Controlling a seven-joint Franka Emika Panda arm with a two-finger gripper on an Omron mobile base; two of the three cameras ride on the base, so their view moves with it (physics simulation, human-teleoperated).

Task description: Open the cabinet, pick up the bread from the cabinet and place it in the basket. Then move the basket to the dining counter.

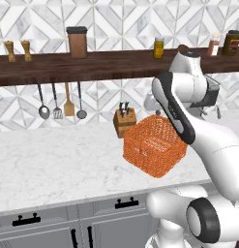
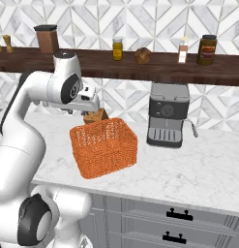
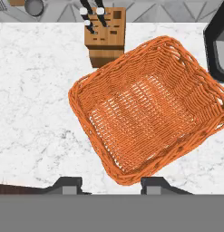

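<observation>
Your basket (image 3: 147, 108) sits on the marble worktop (image 1: 53, 160), turned at an angle, and looking down through the hand camera you see its woven floor bare: no bread lies in it. Take the basket as your landmark. Just behind it stands the wooden knife block (image 3: 104, 34), close to its far rim but not clearly touching. To the basket's right, seen from the base, is the espresso machine (image 2: 168, 114), near yet apart from it. Above and behind the basket runs the dark wooden shelf (image 2: 155, 65) with jars, and on it a small dark brown lump (image 2: 142, 55) that may be the bread; you cannot be sure from here. Left of the basket hang the ladle, spatula and other utensils (image 1: 62, 101) under that shelf.

The gripper (image 3: 111, 185) hovers above the basket's near rim, its two fingertips set well apart with nothing between them.

Judging from this, the bread step is not done, so lifting the basket now would carry it off empty. If you do come down here, a finger could land on the rim instead of straddling it and tip or shove the light mesh into the knife block. A swing toward the shelf risks knocking jars, since the wrist rides nearest, in front of it
</observation>
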